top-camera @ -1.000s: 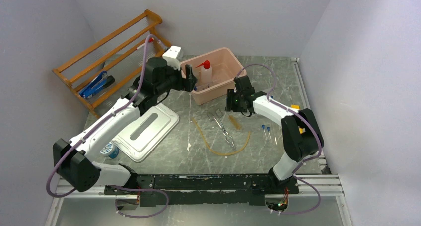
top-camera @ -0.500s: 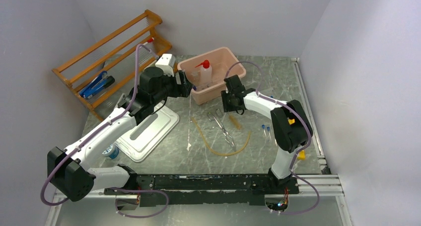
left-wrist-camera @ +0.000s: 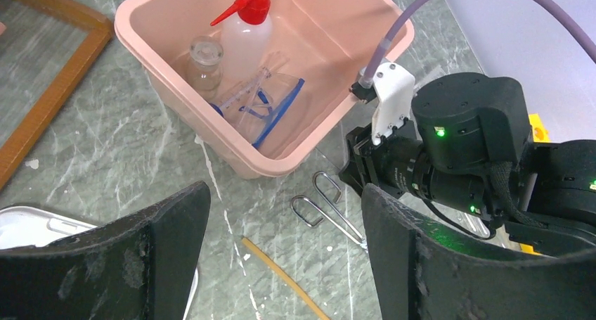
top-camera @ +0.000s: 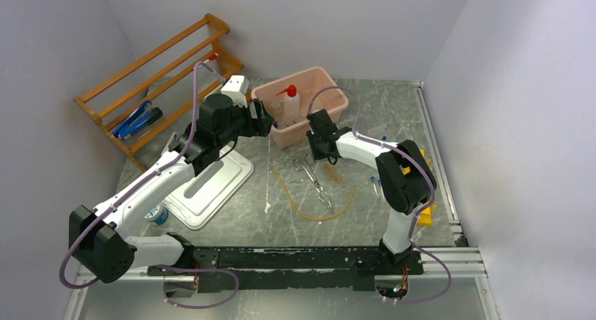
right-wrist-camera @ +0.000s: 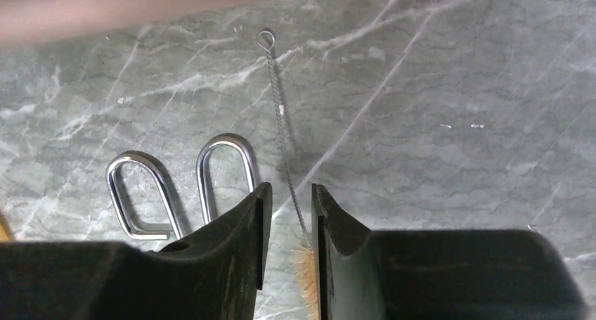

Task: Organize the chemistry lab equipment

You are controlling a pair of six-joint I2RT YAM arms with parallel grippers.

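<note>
Left of the pink tub point(top-camera: 299, 133), the white lid point(top-camera: 207, 183) lies flat on the table. The left gripper point(top-camera: 261, 117) hovers at the tub's left rim, jaws spread wide, nothing in them. Inside the tub: a red-capped squeeze bottle point(left-wrist-camera: 246, 35) standing upright, a small glass jar point(left-wrist-camera: 205, 63) beside it, and blue-framed goggles point(left-wrist-camera: 267, 105) on the floor.

Just in front of the tub, the right gripper point(right-wrist-camera: 288, 190) is down at the table, fingers drawn close around the wire stem of a small brush point(right-wrist-camera: 281, 123), its tan bristles between them. I can't tell whether they're pinching it. So the step looks like a brush pickup. Next it needs a firm squeeze on that thin wire, a straight lift, then a short carry back over the rim.

The metal tongs point(top-camera: 314, 179) lie just beside the brush, the tan tubing point(top-camera: 309, 211) nearer the arm bases, and the blue-capped tubes point(top-camera: 376, 183) right of those.
</note>
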